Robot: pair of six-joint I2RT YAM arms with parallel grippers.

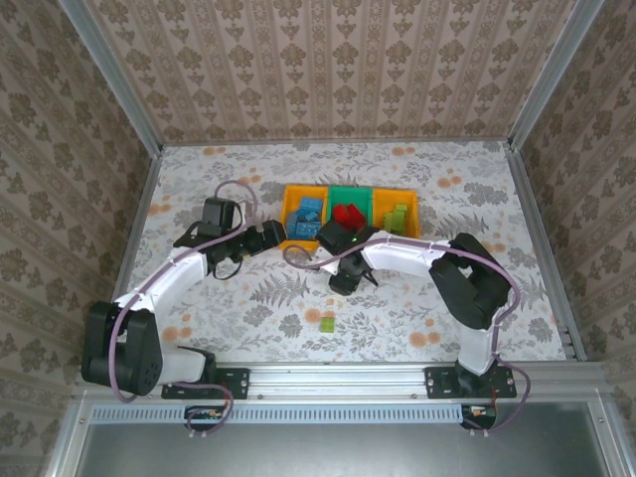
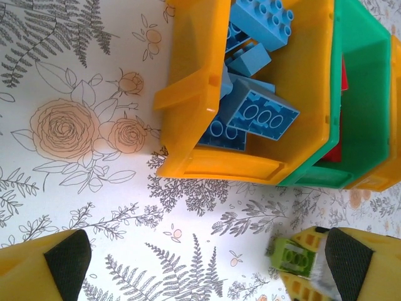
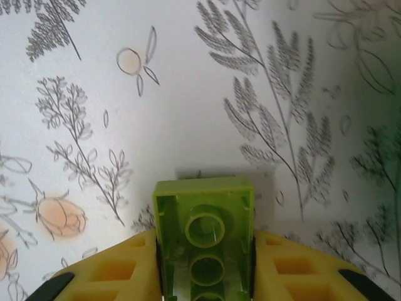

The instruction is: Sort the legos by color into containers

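My right gripper is shut on a light green lego, its hollow underside facing the camera, just above the flowered table. The same lego shows in the left wrist view, low at the right. From above, the right gripper hangs in front of the containers. The left orange-yellow bin holds blue legos, the green bin holds red legos, and the right orange-yellow bin holds green ones. My left gripper stands open and empty beside the left bin.
Another light green lego lies on the table near the front, between the arms. Metal frame rails and patterned walls close in the table on three sides. The right arm's elbow rises at the right.
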